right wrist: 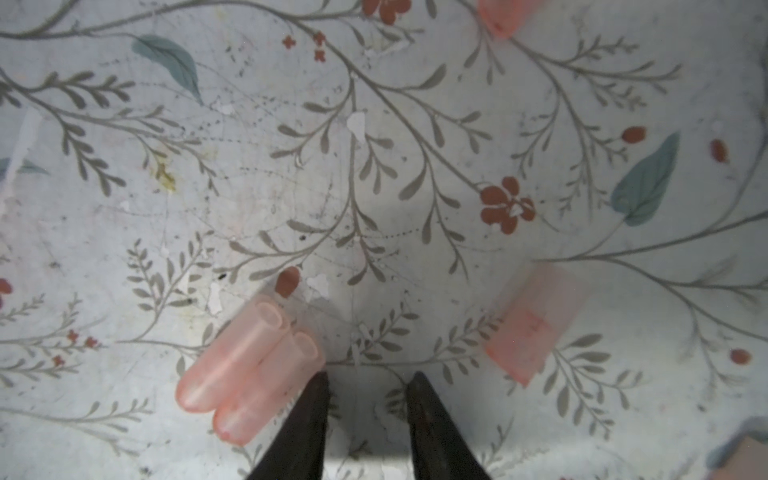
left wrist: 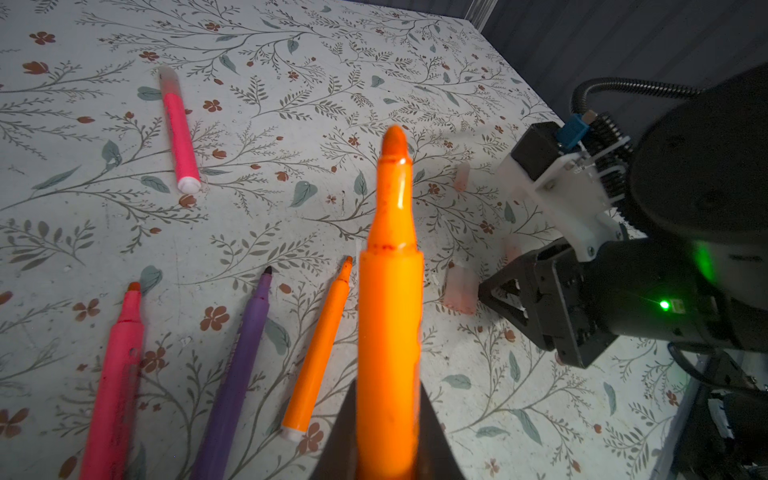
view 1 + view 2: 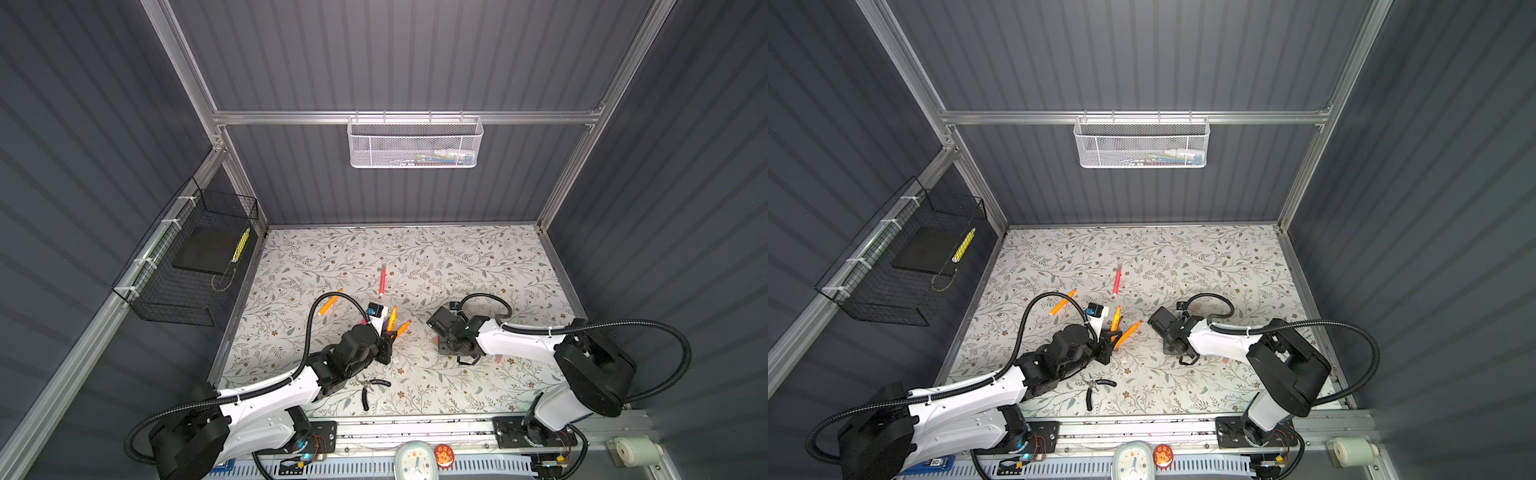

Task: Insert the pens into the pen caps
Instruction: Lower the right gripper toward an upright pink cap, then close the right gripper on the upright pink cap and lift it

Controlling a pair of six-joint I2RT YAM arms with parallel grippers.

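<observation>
Top views — wire basket (image 3: 174, 305) holds black slab (image 3: 205, 251), left gripper (image 3: 391, 335) a pen (image 3: 404, 327)

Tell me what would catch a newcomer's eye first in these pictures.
The orange pen clamped in the left gripper, tip bare, fills the left wrist view. The right gripper hangs open above the floral table, beside two pale-pink pen caps lying side by side. A capped pink pen lies alone mid-table.

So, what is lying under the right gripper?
Only bare floral table shows between the open fingertips of the right gripper. Two pale-pink pen caps lie side by side close to one finger; a third cap lies apart, past the other finger. Anything beneath its body is covered.
</observation>
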